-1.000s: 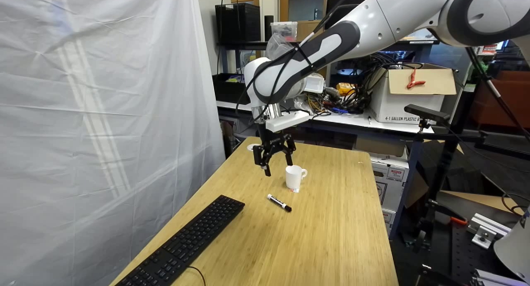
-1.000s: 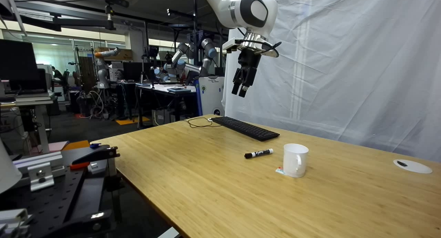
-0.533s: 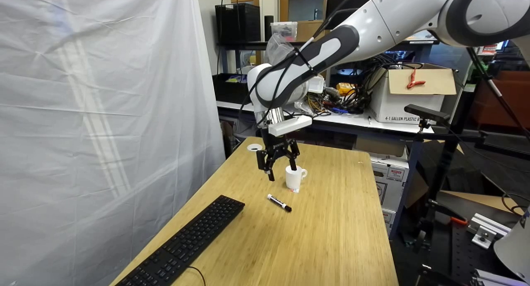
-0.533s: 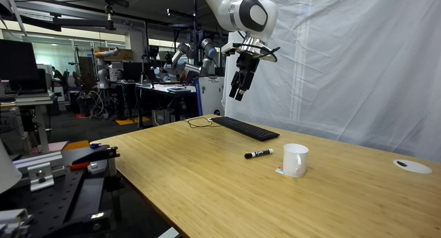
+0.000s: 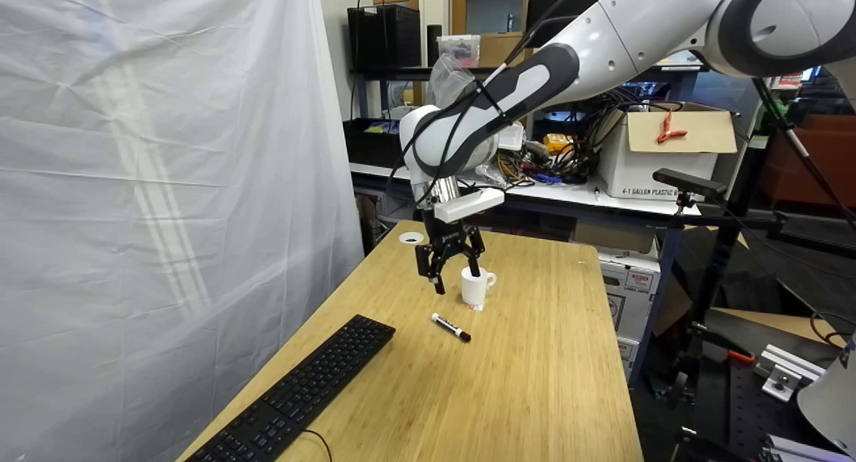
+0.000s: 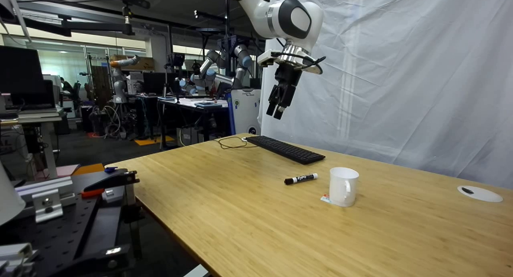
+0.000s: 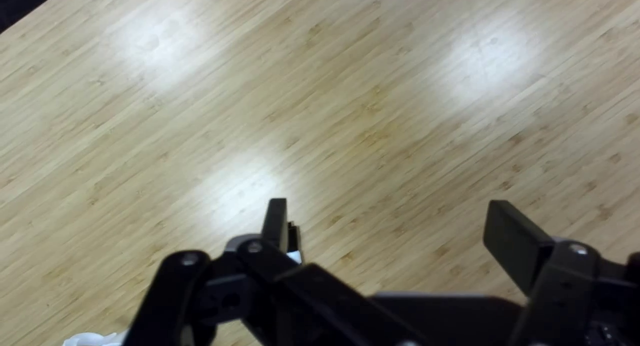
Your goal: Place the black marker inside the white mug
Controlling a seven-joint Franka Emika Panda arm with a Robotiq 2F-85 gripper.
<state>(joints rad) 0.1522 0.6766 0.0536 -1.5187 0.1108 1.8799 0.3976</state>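
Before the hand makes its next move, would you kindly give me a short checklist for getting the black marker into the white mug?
1. Hand open, holding nothing: ok, fingers spread.
2. Black marker lying free on the table: ok, apart from the white mug and keyboard.
3. Marker centred between the fingers: not ok, mostly hidden behind one finger in the wrist view.
4. Mug standing upright: ok in both exterior views.
5. Mug free of contents: cannot tell, its bottom is out of sight.

The wood-grain table (image 6: 272, 217) supports a black keyboard (image 6: 285, 149), an upright white mug (image 6: 339, 189) with a small coloured slip (image 6: 326, 198) at its base, a black marker (image 6: 300, 178) (on its side, near the mug), and a white disc (image 6: 483, 194).
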